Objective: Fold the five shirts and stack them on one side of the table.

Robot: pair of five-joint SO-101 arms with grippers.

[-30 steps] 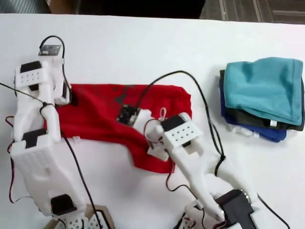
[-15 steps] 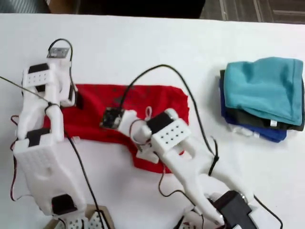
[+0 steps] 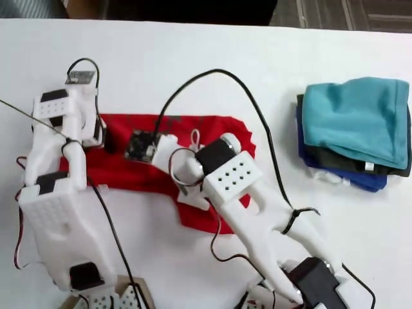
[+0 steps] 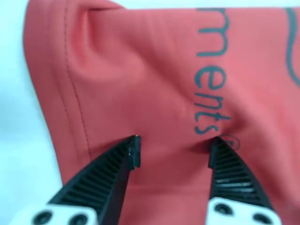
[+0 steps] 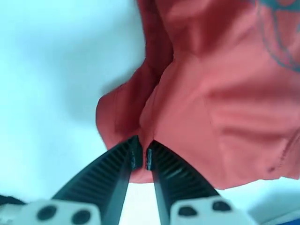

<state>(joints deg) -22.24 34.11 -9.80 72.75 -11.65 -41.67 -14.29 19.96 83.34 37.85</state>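
Note:
A red shirt (image 3: 129,168) lies spread across the table's middle-left, partly folded, with printed letters on it. My left gripper (image 4: 173,150) stands open just above the shirt (image 4: 154,84), near its left hem, the print just ahead of its right finger. In the high view the left gripper (image 3: 107,140) is at the shirt's left end. My right gripper (image 5: 140,158) is shut on a bunched fold of the red shirt (image 5: 211,108) at its edge. The right arm (image 3: 232,177) lies over the shirt's right half.
A stack of folded shirts (image 3: 357,129), teal on top of dark and blue ones, sits at the table's right side. Black cables (image 3: 257,116) loop above the right arm. White table (image 3: 193,58) stretches behind the shirt.
The right arm has swung left across the shirt, carrying the pinched fold with it. The left arm has shifted slightly right along the shirt's left end.

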